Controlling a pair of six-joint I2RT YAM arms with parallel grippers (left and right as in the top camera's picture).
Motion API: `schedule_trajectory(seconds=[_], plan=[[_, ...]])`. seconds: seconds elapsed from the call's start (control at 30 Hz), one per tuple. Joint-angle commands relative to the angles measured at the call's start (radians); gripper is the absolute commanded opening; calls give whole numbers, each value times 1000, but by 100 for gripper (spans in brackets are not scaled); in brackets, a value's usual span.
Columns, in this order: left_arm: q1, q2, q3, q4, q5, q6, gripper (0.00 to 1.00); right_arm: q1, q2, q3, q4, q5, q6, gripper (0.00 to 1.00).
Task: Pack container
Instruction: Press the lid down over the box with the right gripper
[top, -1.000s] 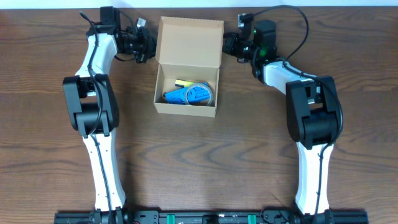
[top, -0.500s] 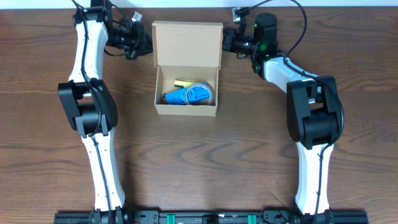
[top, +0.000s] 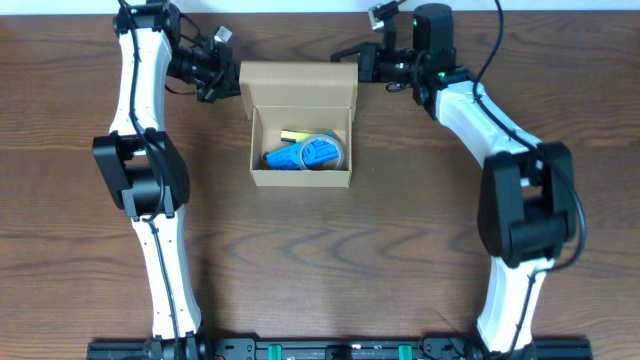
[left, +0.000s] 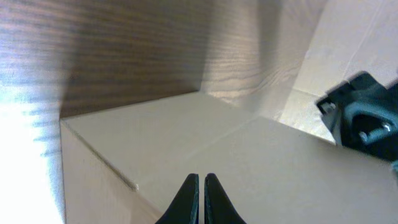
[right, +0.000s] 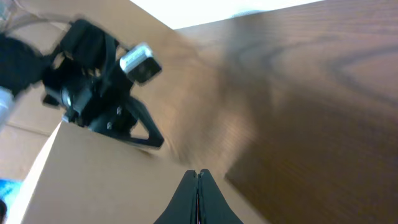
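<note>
Dark wood-grain tabletop (top: 320, 260) carries the whole work area, with no loose goods visible on it outside the box. Both arms reach to the far side: the left arm (top: 140, 170) runs up the left edge and bends inward at the top, and the right arm (top: 520, 200) angles up and leftward from its base. The container (top: 300, 178) sits at centre, toward the far edge, between the two arms. It is judged loaded but not closed, so packing appears largely done and folding the lid down remains. Its lid flap (top: 298, 85) stands raised at the rear hinge, leaving the cavity open to the overhead camera. The left end effector (top: 222, 80) is at the lid's left rear corner, and the right end effector (top: 352, 58) is at its right rear corner; whether either touches the cardboard cannot be told from above. In the left wrist view, the fingers are drawn almost together with nothing between them, poised over bare cardboard. In the right wrist view, the fingers are pressed tight together, likewise empty, at the lid's edge. Inside lie a blue item (top: 300, 152), a pale ring (top: 335, 150) on top of it, and a yellow item (top: 294, 134) behind.
</note>
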Motion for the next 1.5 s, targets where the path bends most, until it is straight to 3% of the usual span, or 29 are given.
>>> schedule_trajectory(seconds=[0.0,0.2,0.47,0.77,1.2,1.47], plan=[[-4,10,74,-52,-73,58,5,45,-91,14,-108,54,-197,1],[-6,10,170,-192,-222,82,5,129,-193,14,-388,272,-329,1],[-32,4,192,-198,-351,47,5,270,-210,14,-576,504,-357,1],[-40,4,206,-198,-487,-19,6,399,-181,14,-666,716,-356,1],[-45,4,206,-198,-615,-32,6,440,-44,14,-717,753,-356,1],[-45,2,206,-198,-621,12,5,439,-44,22,-705,767,-357,1]])
